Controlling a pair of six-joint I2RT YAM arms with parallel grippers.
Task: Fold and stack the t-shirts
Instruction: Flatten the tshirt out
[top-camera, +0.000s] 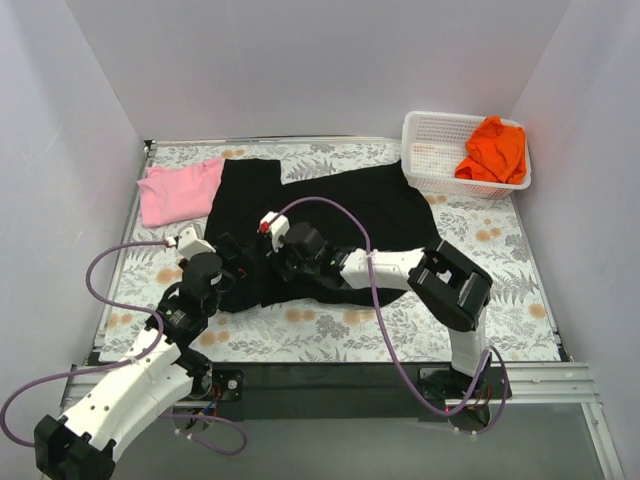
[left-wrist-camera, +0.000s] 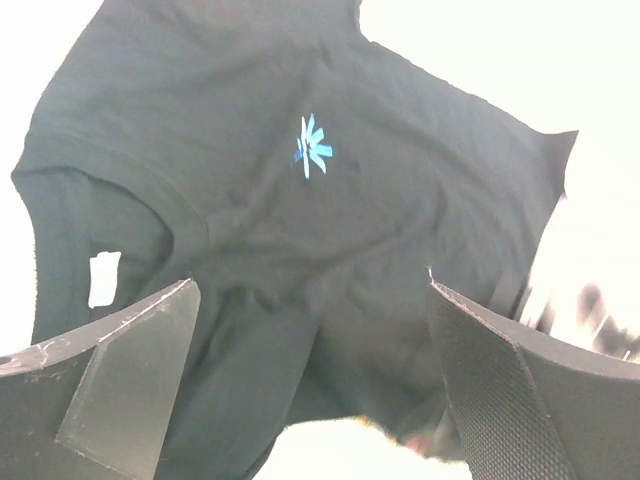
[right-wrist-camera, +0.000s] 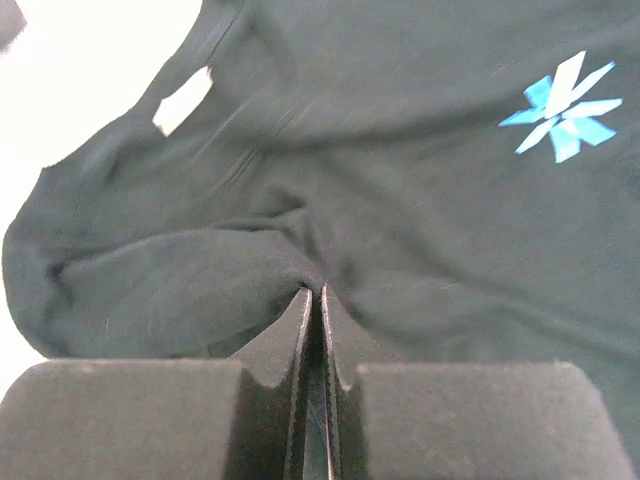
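Note:
A large black t-shirt (top-camera: 350, 205) lies spread across the middle of the table, its blue starburst mark (left-wrist-camera: 312, 148) facing up. My right gripper (right-wrist-camera: 313, 292) is shut, pinching a puckered fold of the black t-shirt (right-wrist-camera: 430, 210) near the collar, left of the starburst (right-wrist-camera: 565, 115). My left gripper (left-wrist-camera: 311, 300) is open wide well above the black t-shirt (left-wrist-camera: 420, 210) at its near edge, with nothing between its fingers. In the top view both grippers meet at the shirt's near-left part, the left gripper (top-camera: 238, 272) beside the right gripper (top-camera: 272, 266). A pink t-shirt (top-camera: 178, 190) lies at the back left. An orange t-shirt (top-camera: 495, 150) sits in the basket.
A white mesh basket (top-camera: 425, 150) stands at the back right corner. The table has a floral cloth (top-camera: 500, 260) and white walls on three sides. A white neck label (right-wrist-camera: 183, 100) shows inside the black shirt's collar.

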